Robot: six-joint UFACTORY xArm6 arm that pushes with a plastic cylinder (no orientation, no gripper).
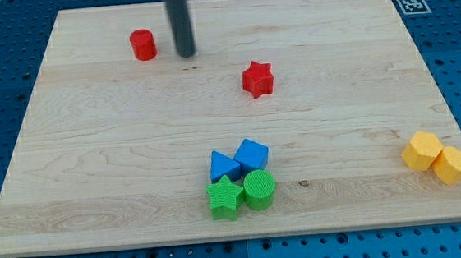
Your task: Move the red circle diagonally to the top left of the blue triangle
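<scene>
Looking down, we saw a pale wooden desk [94, 173] filling most of the view. Our dark rod came down from the view's top, and my tip [186, 53] rested on the desk just to the right of the red circle [143, 45], apart from it. We carried no claw, so none was spread or pressed together. Two yellow blocks [439, 158] touched at the view's right edge. Near the bottom centre clustered a blue cube [251, 154], blue triangle [223, 166], green star [226, 198] and green circle [259, 189]. A red star [257, 79] sat alone mid-desk.
</scene>
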